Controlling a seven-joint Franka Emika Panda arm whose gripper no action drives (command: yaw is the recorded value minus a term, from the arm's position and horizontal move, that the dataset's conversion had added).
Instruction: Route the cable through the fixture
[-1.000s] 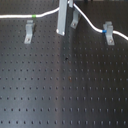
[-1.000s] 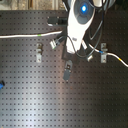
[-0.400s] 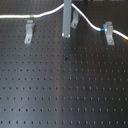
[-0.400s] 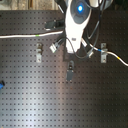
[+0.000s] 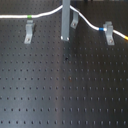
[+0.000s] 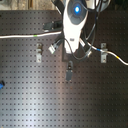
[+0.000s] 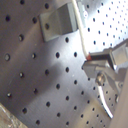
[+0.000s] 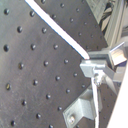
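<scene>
Black pegboard (image 5: 60, 95), cable (image 5: 50, 13) along top; three clips.
Gripper (image 6: 69, 73) state cannot be told; cable could slip off middle clip (image 5: 74, 21) if dragged sideways.

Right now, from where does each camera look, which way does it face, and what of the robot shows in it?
First exterior view: low, looking across the black perforated board at three clips and the cable; only a grey claw finger shows.
Second exterior view: overhead, looking down on the arm.
First wrist view: on the claw, close to the board, one clip and the claw's metal parts.
Second wrist view: same mount, the cable crossing.
Shared: both exterior views show the cable and clips.
</scene>
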